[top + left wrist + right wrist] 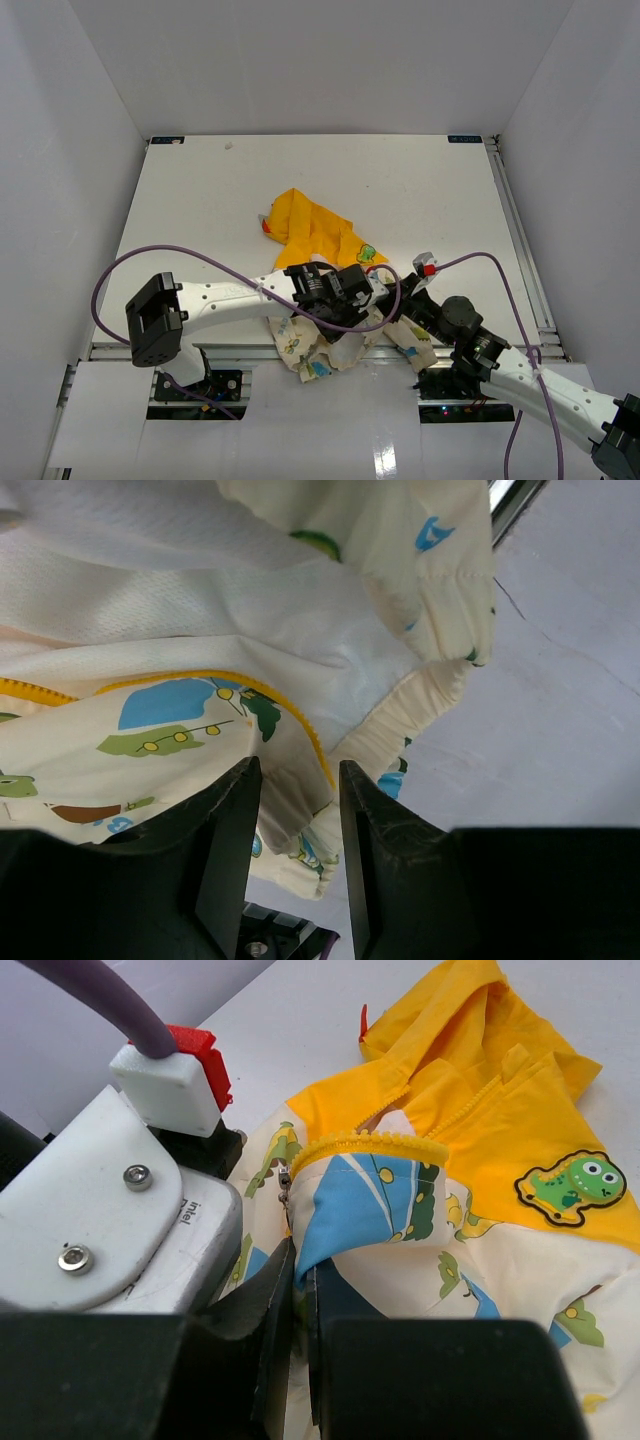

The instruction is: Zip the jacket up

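The jacket [310, 228] lies at the near middle of the table, its yellow hood toward the back and its cream printed body hanging over the near edge. My left gripper [378, 292] is over the jacket's front. In the left wrist view its jaws [298, 770] stand a narrow gap apart with a fold of cream fabric [290, 815] between them. My right gripper [403, 318] is just to its right. In the right wrist view it [299, 1260] is shut on the jacket's blue-printed front edge [360, 1210], below the yellow zipper strip [365, 1143]. The small metal zipper pull [284, 1185] hangs just above its fingertips.
A metal rail [250, 350] runs along the table's near edge under the hanging fabric and also shows in the left wrist view [510, 500]. A purple cable [200, 255] arcs over the left arm. White walls enclose the table on three sides.
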Controlling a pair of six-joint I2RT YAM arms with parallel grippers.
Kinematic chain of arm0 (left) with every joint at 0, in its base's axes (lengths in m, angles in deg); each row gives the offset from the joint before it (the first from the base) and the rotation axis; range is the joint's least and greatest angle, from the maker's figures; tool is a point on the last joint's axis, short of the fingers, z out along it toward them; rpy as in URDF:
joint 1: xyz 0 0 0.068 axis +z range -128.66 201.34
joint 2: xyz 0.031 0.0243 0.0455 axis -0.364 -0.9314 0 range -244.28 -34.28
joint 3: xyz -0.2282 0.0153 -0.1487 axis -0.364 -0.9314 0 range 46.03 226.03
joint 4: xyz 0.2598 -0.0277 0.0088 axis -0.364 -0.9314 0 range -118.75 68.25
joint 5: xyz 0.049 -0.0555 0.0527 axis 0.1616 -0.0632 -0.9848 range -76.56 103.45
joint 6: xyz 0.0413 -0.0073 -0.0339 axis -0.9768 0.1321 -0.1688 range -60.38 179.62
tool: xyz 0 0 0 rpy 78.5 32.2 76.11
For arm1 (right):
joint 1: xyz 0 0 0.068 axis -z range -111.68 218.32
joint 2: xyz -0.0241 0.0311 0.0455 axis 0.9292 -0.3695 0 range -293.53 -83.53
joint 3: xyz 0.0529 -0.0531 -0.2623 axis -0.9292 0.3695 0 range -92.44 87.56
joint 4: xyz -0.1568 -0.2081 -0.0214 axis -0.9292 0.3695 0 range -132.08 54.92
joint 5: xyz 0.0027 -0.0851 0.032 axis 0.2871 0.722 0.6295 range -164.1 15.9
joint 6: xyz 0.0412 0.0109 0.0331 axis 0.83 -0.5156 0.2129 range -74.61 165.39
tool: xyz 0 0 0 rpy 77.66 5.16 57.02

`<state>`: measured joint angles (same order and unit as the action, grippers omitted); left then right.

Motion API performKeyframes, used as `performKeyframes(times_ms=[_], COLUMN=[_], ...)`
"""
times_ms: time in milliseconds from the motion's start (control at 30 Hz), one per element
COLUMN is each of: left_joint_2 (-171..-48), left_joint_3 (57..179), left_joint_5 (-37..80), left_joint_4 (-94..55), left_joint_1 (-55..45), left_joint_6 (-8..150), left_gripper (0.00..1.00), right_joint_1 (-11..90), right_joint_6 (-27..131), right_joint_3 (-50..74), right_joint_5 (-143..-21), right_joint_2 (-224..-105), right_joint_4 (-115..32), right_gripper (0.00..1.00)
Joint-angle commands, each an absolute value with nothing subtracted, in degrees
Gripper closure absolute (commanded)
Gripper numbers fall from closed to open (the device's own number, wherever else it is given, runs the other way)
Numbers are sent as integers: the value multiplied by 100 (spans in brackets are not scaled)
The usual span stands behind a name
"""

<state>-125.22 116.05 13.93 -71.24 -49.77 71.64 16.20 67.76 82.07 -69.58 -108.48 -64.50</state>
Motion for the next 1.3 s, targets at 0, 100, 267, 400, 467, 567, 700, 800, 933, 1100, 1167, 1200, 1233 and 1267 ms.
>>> performKeyframes(times_ms=[0,100,267,400,467,567,700,800,933,1100,1167,1200,1233,1267], left_joint_2=[-12416,-12458,-12402,-12316,-12289,-12299,-12307,-12253,-12113,-11941,-11892,-11879,-11879,-11887], left_joint_3=[11501,11409,11184,11089,11043,11008,11035,11106,11201,11203,11195,11191,11191,11199], left_joint_5=[1128,1068,1145,1165,1183,1180,1034,958,967,1028,1033,1050,1063,1063], left_joint_4=[-7164,-7232,-7228,-7259,-7265,-7263,-7295,-7290,-7323,-7369,-7364,-7365,-7382,-7408], left_joint_1=[-5016,-5020,-5020,-5017,-5020,-5011,-5012,-4994,-4905,-4781,-4765,-4761,-4756,-4756], left_joint_6=[7269,7341,7418,7486,7531,7574,7695,7797,7858,7877,7870,7861,7843,7826], left_gripper=[52,52,53,53,53,53,49,48,48,48,48,48,48,48], right_joint_1=[1629,1624,1629,1629,1629,1626,1629,1620,1629,1629,1629,1629,1629,1629], right_joint_6=[6767,6758,6745,6739,6736,6733,6721,6727,6719,6726,6723,6723,6719,6719], right_joint_3=[8246,8246,8235,8223,8220,8211,8203,8211,8220,8229,8229,8233,8238,8238], right_joint_5=[-6878,-6874,-6862,-6847,-6840,-6859,-6875,-6874,-6874,-6875,-6882,-6882,-6885,-6889], right_joint_2=[-10783,-10771,-10770,-10779,-10779,-10788,-10755,-10736,-10710,-10700,-10704,-10709,-10711,-10715], right_joint_4=[-6625,-6625,-6625,-6625,-6625,-6625,-6618,-6608,-6608,-6608,-6608,-6608,-6608,-6608], right_gripper=[92,92,92,92,92,92,92,92,92,92,92,92,92,92])
